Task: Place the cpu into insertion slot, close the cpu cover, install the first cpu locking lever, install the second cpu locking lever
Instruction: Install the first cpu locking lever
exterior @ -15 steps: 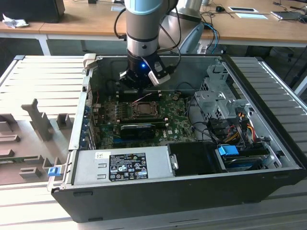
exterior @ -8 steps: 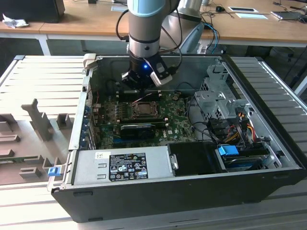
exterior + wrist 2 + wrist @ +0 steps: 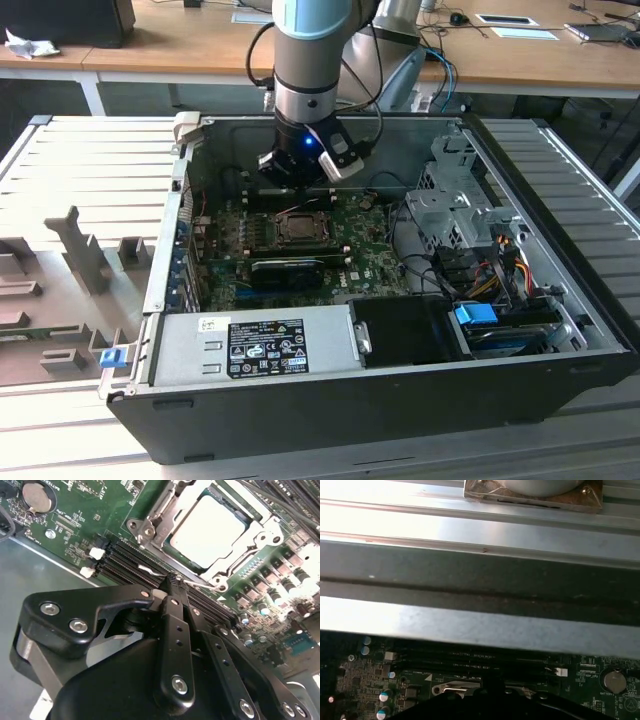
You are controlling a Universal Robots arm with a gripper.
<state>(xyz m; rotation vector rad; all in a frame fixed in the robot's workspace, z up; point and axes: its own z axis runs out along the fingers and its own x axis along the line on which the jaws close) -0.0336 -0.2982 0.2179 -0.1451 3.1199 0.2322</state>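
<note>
In the second wrist view the cpu (image 3: 207, 530) lies silver face up in the insertion slot (image 3: 150, 542), with the silver cpu cover (image 3: 162, 515) lying down around it. My gripper (image 3: 173, 578) is shut, and its tips sit on a thin wire locking lever (image 3: 200, 584) at the socket's edge beside the memory slots. The lever is not pinched between the tips. In the exterior view the gripper (image 3: 300, 178) hangs inside the open computer case, just behind the insertion slot (image 3: 300, 228).
Black memory slots (image 3: 125, 557) run right beside the gripper tips. The case's back wall (image 3: 480, 575) stands close behind. A long black graphics card (image 3: 290, 268), a power supply (image 3: 255, 345) and a drive cage (image 3: 455, 205) with cables hem in the board.
</note>
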